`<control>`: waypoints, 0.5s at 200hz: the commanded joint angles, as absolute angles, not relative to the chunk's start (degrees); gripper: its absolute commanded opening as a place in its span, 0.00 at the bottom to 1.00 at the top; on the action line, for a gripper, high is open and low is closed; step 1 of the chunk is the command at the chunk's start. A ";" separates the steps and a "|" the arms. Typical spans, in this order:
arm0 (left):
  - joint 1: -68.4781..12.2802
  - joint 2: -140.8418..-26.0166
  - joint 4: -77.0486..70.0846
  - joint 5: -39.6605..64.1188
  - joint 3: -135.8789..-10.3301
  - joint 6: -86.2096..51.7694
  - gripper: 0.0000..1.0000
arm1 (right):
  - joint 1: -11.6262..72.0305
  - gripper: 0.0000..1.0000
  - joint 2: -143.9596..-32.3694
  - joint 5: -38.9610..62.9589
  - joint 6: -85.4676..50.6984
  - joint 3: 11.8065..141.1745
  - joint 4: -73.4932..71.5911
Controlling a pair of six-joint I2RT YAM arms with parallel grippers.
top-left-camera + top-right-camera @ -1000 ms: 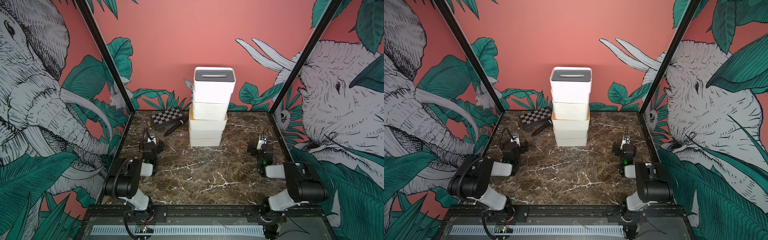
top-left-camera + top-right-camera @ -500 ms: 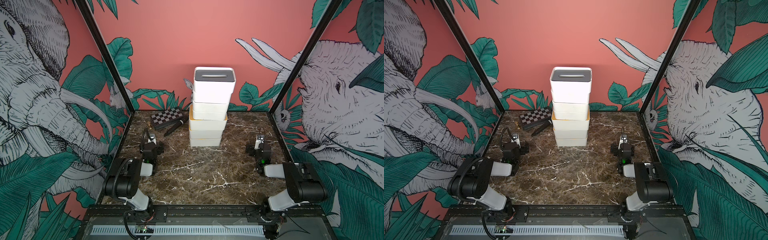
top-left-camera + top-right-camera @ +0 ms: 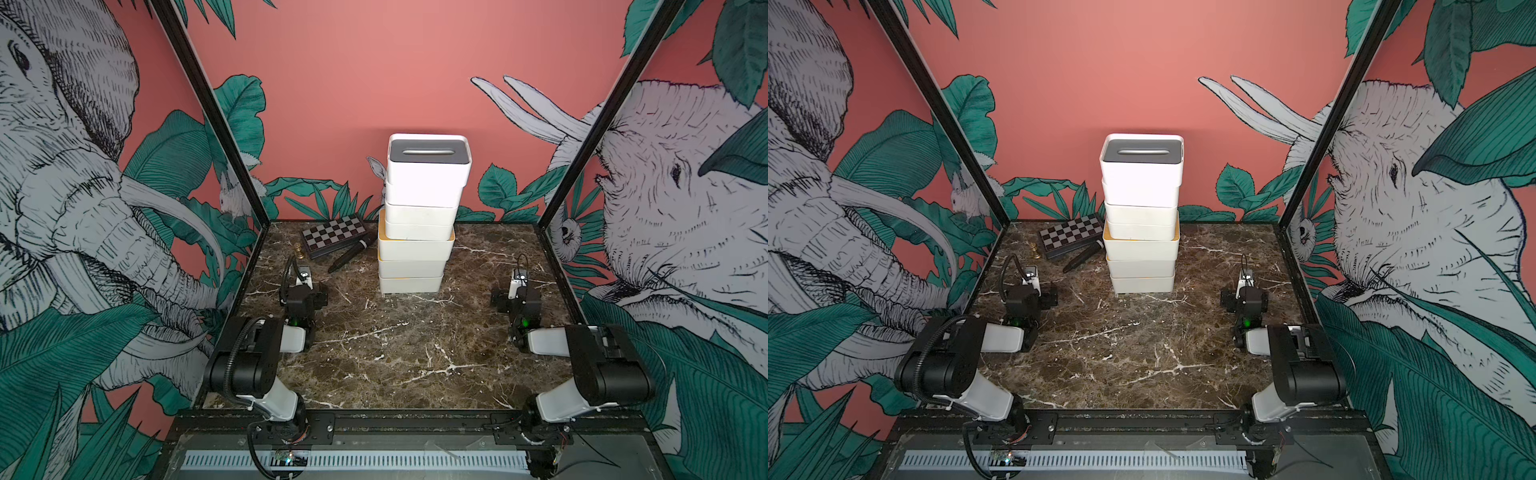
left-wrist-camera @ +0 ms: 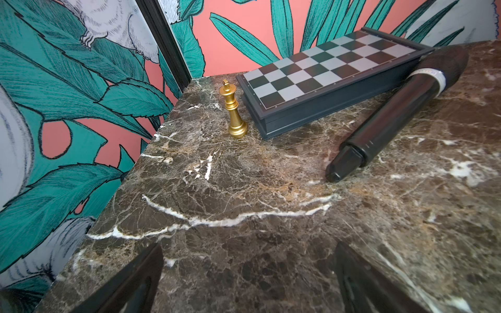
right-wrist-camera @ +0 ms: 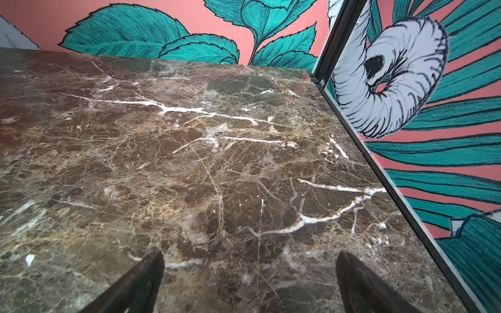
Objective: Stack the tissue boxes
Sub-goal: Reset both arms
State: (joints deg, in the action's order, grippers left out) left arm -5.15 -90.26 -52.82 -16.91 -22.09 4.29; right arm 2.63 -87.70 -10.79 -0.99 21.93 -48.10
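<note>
Forming one stack, tissue boxes (image 3: 417, 249) stand near chessboard (image 3: 332, 235).

We find the boxes (image 3: 417, 245) in one stack on the table (image 3: 395, 353), toward its back middle. Left of the stack lies the board (image 3: 334, 235), near the back wall (image 3: 374, 83), with the microphone (image 3: 348, 257) just before it. A chess piece (image 3: 298, 250) stands upright just left of the board. The left gripper (image 4: 248, 254) sits before the piece, the right gripper (image 5: 249, 257) well right of the stack.

Bright, even light (edges slightly warped).
</note>
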 commanded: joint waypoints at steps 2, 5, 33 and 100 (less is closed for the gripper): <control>-4.91 -88.68 -52.21 -16.52 -22.15 4.06 1.00 | 2.80 0.99 -87.46 -11.62 -0.62 22.76 -48.97; -4.95 -88.68 -52.20 -16.52 -22.15 4.04 0.99 | 2.79 0.99 -87.45 -11.60 -0.64 22.75 -48.96; -5.00 -88.68 -52.20 -16.52 -22.15 4.04 0.99 | 2.81 0.99 -87.47 -11.60 -0.62 22.67 -48.96; -4.98 -88.68 -52.20 -16.52 -22.15 4.05 1.00 | 3.08 0.99 -87.51 -11.88 -0.50 22.68 -49.20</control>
